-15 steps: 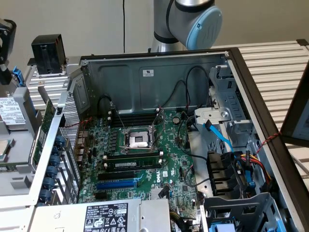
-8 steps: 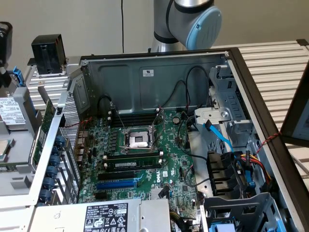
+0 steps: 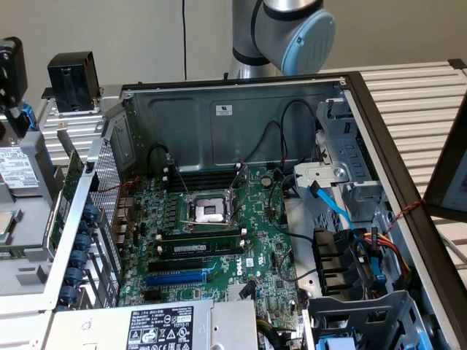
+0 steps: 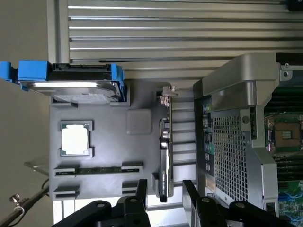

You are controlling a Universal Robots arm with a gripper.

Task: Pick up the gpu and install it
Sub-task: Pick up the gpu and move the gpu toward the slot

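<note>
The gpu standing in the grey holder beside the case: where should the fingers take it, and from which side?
Probably across its two flat faces, mid-length, coming straight down on the free edge. The gpu stands on edge in the grey holder, so its flat faces are exposed above it; the metal bracket occupies one end.

Arm [image 3: 244,33]: round tubular links in smooth silver-grey metal. A narrow dark seam ring runs round the upright link where two sections meet. The joint housing is rounded and the same silver, closed by a light blue circular cap [image 3: 310,40] with a slightly domed face.

Gripper [image 4: 164,189]: black throughout, satin to glossy. It has two flat fingers [image 4: 142,191] tapering to squared tips, each carried on chunky rounded links. Round pivot pins [image 4: 206,200] sit recessed in the link ends.
</note>
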